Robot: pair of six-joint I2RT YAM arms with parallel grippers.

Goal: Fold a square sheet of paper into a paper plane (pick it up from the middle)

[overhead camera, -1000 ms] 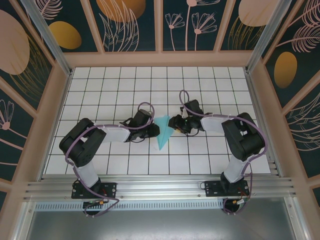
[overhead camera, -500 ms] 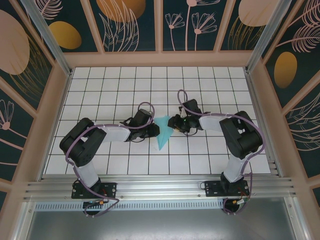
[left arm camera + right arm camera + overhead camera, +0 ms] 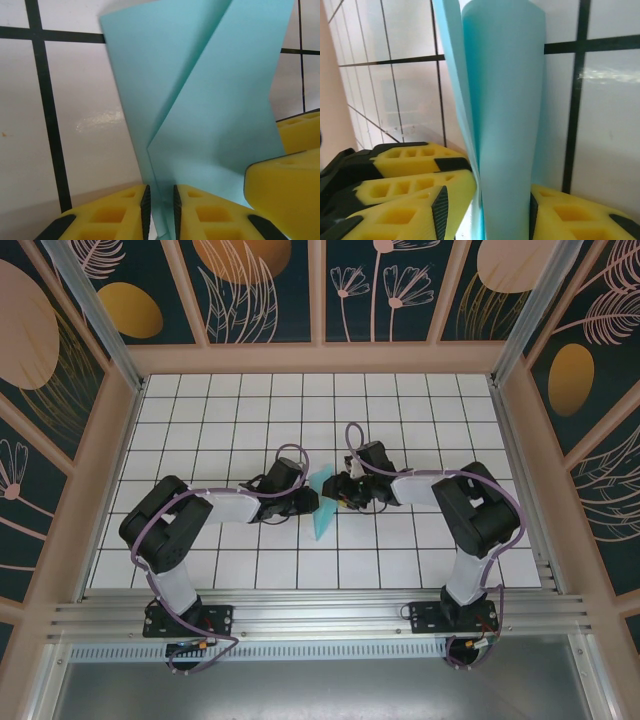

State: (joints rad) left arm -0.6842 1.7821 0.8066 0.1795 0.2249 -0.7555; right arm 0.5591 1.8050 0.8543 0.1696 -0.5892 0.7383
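Paper plane (image 3: 321, 515) plain turquoise, between the parted fingers of left gripper (image 3: 160, 202) and right gripper (image 3: 487, 205).

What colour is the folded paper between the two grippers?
The folded paper is plain light turquoise; the left wrist view shows it best.

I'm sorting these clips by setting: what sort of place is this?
Probably a purpose-built robot test cell: a white grid-lined tabletop, walled in by panels printed with leaves and flowers, with the left arm and right arm bolted to an aluminium rail at its near edge.
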